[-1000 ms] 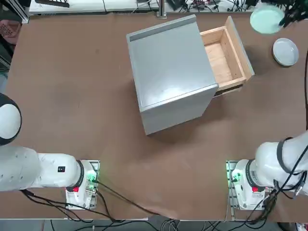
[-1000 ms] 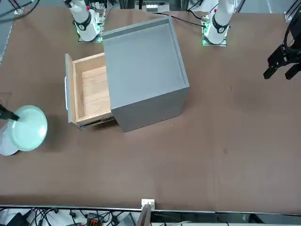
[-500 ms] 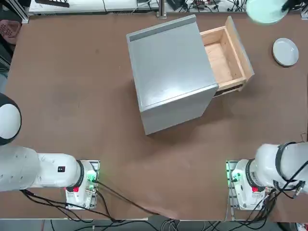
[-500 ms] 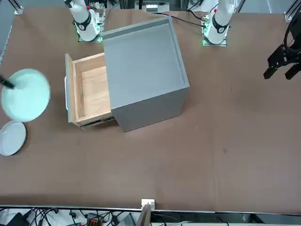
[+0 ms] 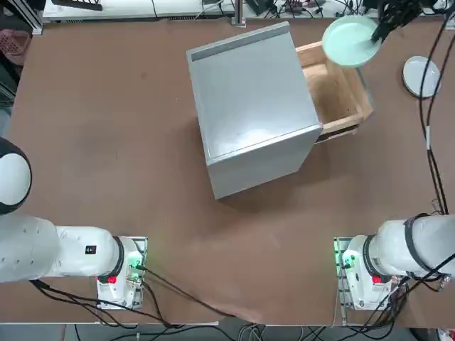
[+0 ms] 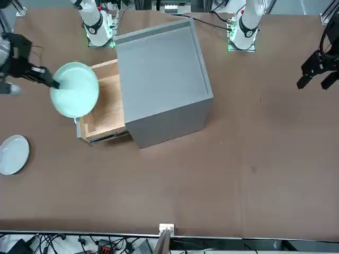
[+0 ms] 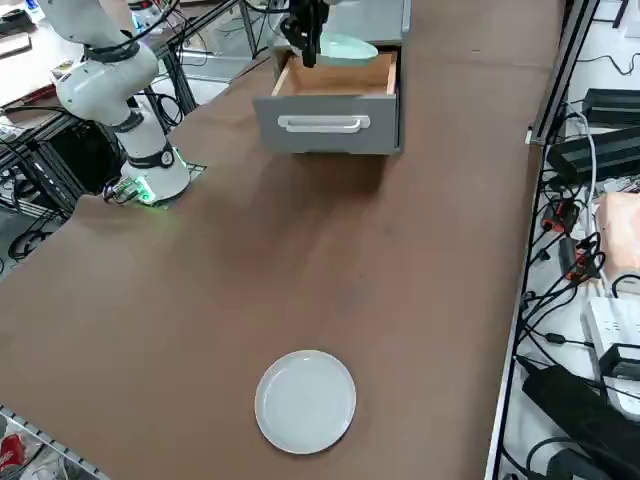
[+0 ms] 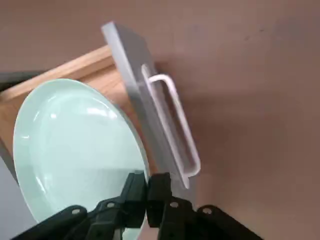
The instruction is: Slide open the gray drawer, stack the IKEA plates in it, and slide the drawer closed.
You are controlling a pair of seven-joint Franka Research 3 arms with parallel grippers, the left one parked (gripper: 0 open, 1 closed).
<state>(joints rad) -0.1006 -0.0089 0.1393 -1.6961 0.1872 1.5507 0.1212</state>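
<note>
Mint-green, glossy and rigid, the small round shallow plate (image 5: 350, 41) hangs over the pulled-out light-wood drawer with its gray front panel (image 6: 100, 108), pinched at its rim by our right gripper (image 8: 146, 192), fingers clamped shut on it. We judge it light, slick and breakable, so that rim hold suits it. The white-gray plate (image 7: 305, 400) lies on the brown table (image 5: 106, 128), well apart from the matte gray cabinet (image 5: 249, 106).

Right gripper (image 8: 146, 192) raised — jaws pinched shut
</note>
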